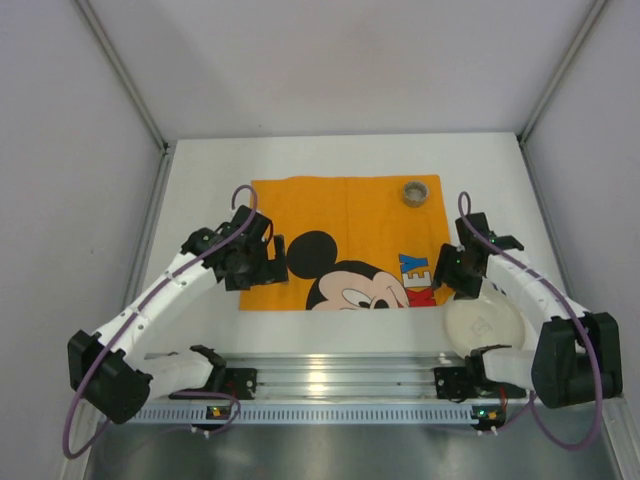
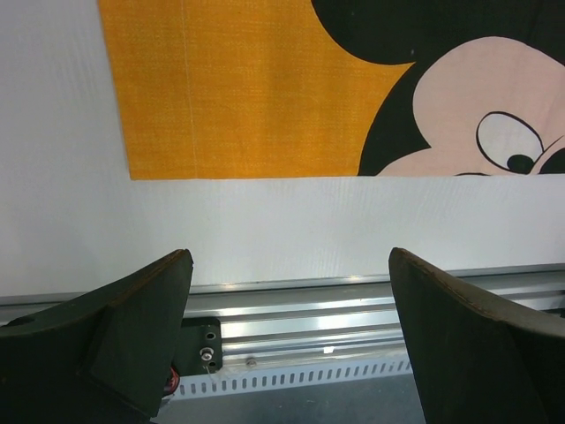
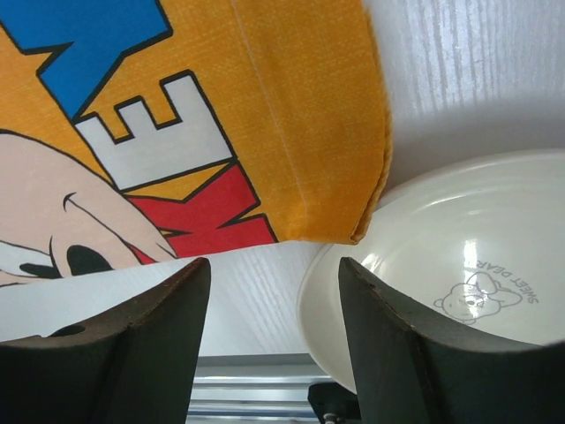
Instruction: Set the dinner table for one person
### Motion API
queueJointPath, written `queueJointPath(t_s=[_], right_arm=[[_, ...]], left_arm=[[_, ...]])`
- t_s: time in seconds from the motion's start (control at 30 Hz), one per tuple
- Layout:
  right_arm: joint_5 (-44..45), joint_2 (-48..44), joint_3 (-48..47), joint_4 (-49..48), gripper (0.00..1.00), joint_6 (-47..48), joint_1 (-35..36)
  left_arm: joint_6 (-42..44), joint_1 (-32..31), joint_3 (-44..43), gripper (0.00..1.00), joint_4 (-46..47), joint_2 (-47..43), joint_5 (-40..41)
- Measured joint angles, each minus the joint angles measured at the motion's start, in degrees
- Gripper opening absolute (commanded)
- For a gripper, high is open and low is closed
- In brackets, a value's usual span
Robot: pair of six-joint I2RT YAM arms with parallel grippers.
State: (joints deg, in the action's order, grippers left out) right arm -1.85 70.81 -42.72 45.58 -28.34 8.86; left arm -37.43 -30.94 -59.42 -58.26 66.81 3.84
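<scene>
The white dinner table [image 1: 205, 200] carries an orange Mickey Mouse cloth [image 1: 345, 235] at its middle. A cream plate [image 1: 484, 326] with a small bear print lies at the near right, its rim at the cloth's near right corner. My left gripper [image 1: 268, 266] is open and empty, well above the cloth's near left corner. In the left wrist view it [image 2: 291, 305] spans bare table [image 2: 265, 230] below the cloth [image 2: 247, 88]. My right gripper [image 1: 456, 274] is open and empty, just above the plate's left rim [image 3: 459, 256] and the cloth's corner [image 3: 291, 132].
A small round grey-brown cup-like object [image 1: 413, 192] stands on the cloth's far right corner. A metal rail [image 1: 330, 375] with the arm bases runs along the near edge. Grey walls close in the left, right and far sides.
</scene>
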Motion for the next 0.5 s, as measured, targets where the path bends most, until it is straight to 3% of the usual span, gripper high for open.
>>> queueJointPath(t_s=[0.43,0.5], right_arm=[[3.85,-2.43,0.44,4.98,0.58,-5.35,8.52],[5.09,-2.36,0.46,5.7,0.54,-6.1,8.81]], left_arm=[[-3.5,-1.33,2.75,0.99,1.16,-5.27,0.57],[-4.13,-1.36,3.5,0.98,1.16,-6.47,0.74]])
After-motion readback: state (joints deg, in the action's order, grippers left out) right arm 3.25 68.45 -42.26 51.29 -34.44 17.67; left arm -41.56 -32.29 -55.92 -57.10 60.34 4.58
